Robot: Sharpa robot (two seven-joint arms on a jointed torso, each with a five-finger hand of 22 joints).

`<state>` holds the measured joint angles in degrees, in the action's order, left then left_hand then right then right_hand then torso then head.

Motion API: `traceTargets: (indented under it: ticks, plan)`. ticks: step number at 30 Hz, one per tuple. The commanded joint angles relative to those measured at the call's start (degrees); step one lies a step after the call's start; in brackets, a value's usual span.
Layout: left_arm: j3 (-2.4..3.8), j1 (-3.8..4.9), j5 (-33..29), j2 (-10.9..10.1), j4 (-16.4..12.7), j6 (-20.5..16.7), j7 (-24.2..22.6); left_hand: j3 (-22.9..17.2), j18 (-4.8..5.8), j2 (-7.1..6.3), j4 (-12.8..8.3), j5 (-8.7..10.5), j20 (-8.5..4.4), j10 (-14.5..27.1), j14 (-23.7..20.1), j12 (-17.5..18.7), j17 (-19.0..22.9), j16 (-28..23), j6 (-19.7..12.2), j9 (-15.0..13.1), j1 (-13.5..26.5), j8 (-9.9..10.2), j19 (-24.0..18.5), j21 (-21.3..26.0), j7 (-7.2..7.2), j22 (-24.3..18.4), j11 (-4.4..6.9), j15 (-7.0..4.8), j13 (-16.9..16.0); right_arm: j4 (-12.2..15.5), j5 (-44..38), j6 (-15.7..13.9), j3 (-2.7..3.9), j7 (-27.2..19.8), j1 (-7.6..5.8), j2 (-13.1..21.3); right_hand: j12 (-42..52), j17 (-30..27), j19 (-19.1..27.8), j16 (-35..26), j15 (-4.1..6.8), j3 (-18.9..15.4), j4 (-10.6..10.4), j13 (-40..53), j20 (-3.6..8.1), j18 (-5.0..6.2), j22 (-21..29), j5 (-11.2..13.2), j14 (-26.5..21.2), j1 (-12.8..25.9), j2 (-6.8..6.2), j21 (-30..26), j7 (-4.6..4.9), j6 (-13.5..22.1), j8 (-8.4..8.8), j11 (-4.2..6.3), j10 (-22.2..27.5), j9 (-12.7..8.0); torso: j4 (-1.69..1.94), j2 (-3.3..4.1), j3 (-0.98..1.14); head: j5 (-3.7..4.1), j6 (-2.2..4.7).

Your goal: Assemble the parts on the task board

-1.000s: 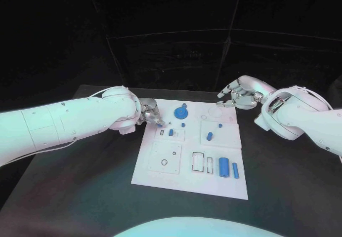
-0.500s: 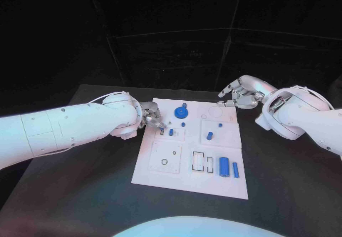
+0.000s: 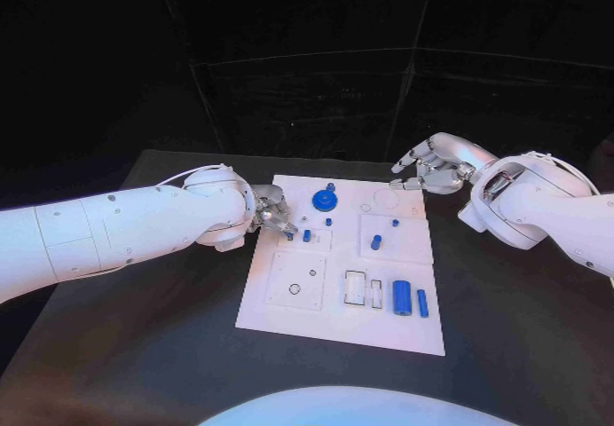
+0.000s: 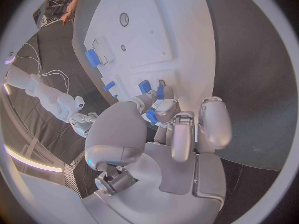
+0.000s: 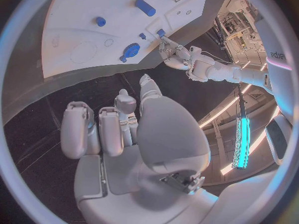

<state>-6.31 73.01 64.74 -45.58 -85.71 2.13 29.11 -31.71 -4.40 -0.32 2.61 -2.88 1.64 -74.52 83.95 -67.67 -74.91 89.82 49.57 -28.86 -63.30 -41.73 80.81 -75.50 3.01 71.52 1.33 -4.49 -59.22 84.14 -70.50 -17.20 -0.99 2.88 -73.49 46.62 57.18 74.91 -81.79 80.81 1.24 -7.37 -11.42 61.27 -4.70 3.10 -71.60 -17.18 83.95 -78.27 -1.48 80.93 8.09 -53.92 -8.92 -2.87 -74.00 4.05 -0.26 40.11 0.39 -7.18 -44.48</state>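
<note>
The white board [image 3: 345, 266] lies in the middle of the black table [image 3: 153, 355], so that both arms can reach it from their sides. The left hand [image 3: 272, 216] is at the board's left edge. In the left wrist view its fingertips [image 4: 156, 107] are closed around a small blue piece [image 4: 151, 116], and they point down to the board, probably to bring the piece to a slot near that edge. Which slot is meant, I cannot tell.

The right hand [image 3: 433, 169] hangs over the far right corner of the board, apart from it. Its fingers [image 5: 93, 129] are half curled with gaps between them and hold nothing; I judge that it waits there so it does not disturb the left hand.

On the board, a round blue knob [image 3: 325, 201] stands near the far edge, a short blue peg [image 3: 376, 241] lies in the right middle field, and a thick blue cylinder [image 3: 402, 299] with a thin blue bar [image 3: 422, 305] just beside it lie near the right front corner. These seem not yet assembled.
</note>
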Motion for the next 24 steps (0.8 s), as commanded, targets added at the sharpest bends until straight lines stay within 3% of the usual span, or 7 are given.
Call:
traceTargets:
  ticks: [1,24]
  plan:
    - [0.02,0.02,0.51,-0.04,-0.17,2.26,0.61,-6.99,0.04,0.34,-6.54,-0.07,0.06,-0.39,6.05,-0.23,-15.09,0.18,0.19,-0.07,0.20,-0.41,0.39,-0.33,-0.33,0.14,0.14,-0.22,-0.11,0.04,-0.13,0.11,0.04,-0.21,-0.11,-0.06,-0.30,2.86,0.31,-0.20,0.24,-0.45,0.03,-0.08,0.08,0.75,0.07,-0.15,3.20,0.01,0.50,-0.30,-0.14,0.12,-0.25,-0.01,0.35,-0.09,0.03,-0.02,-0.01,-0.05,-0.03]
    - [0.02,-0.03,0.51,-0.05,-0.15,2.93,1.22,-7.29,0.02,0.14,-6.69,-0.11,0.06,-0.50,6.05,-0.32,-15.09,0.18,0.25,-0.08,0.46,-0.49,0.34,-0.24,-0.35,0.05,0.14,-0.22,-0.22,0.20,-0.13,0.07,0.04,-0.18,-0.10,0.11,-0.30,2.83,0.34,-0.26,0.23,-0.71,-0.05,-0.09,0.08,0.77,0.14,-0.23,3.20,-0.16,0.53,-0.37,-0.13,0.20,-0.31,-0.02,0.39,-0.10,-0.01,0.01,-0.01,-0.33,-0.06]
